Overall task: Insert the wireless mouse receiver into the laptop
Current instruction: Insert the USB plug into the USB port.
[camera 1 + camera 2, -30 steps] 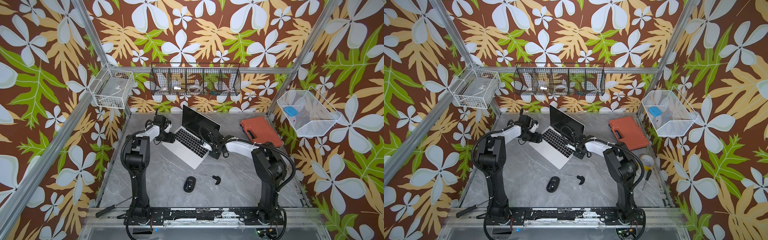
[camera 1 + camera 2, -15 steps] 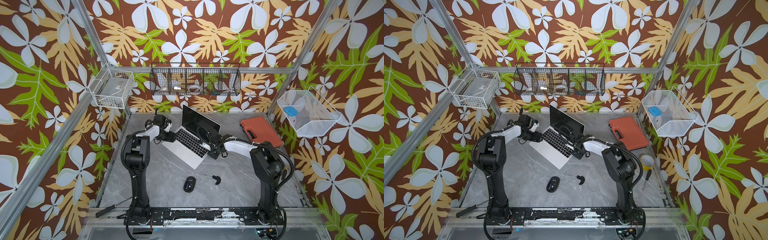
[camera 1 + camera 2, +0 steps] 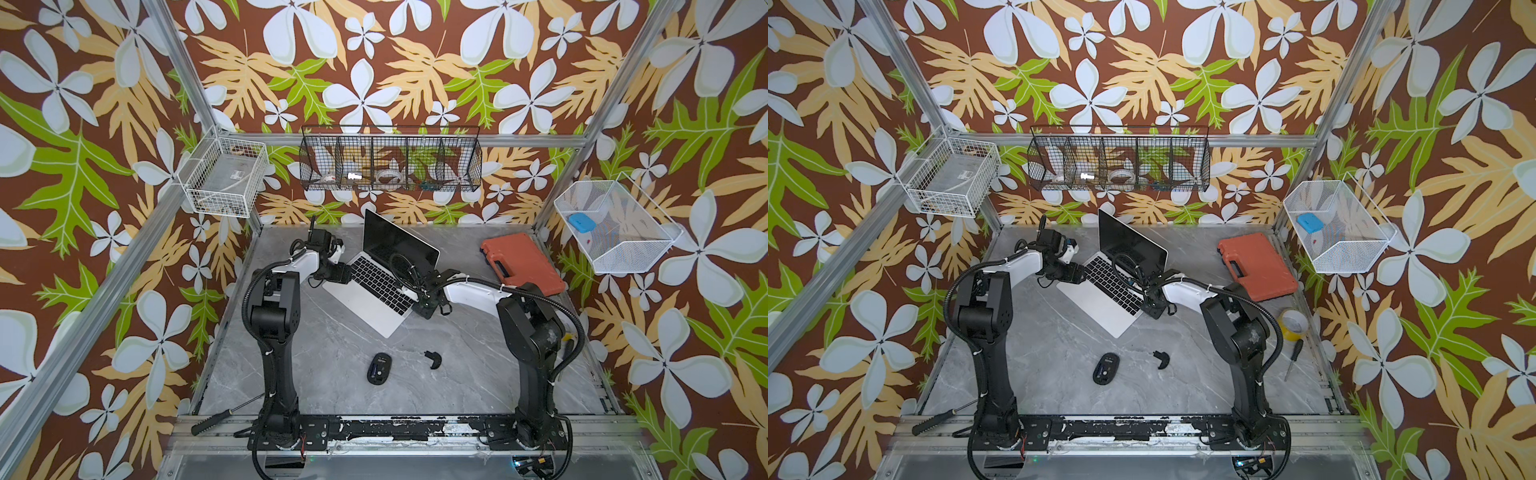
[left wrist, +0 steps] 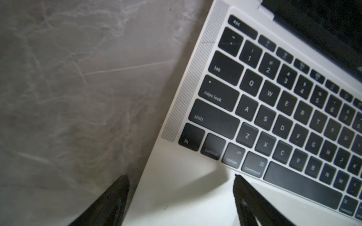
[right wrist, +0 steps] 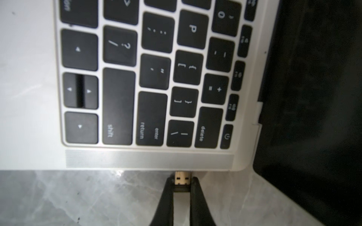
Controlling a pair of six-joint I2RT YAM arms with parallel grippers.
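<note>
Right gripper (image 5: 183, 181) clamped on the wireless mouse receiver (image 5: 183, 177), its gold plug at the side edge of the laptop (image 5: 29, 97); left gripper (image 4: 180, 179) spread wide above the opposite edge.

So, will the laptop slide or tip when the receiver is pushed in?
It may slide: the laptop lies flat on the smooth table, and the receiver in the right gripper would push sideways. The open left gripper straddling the opposite edge might brace it. Tipping seems unlikely: the base is wide and low.
</note>
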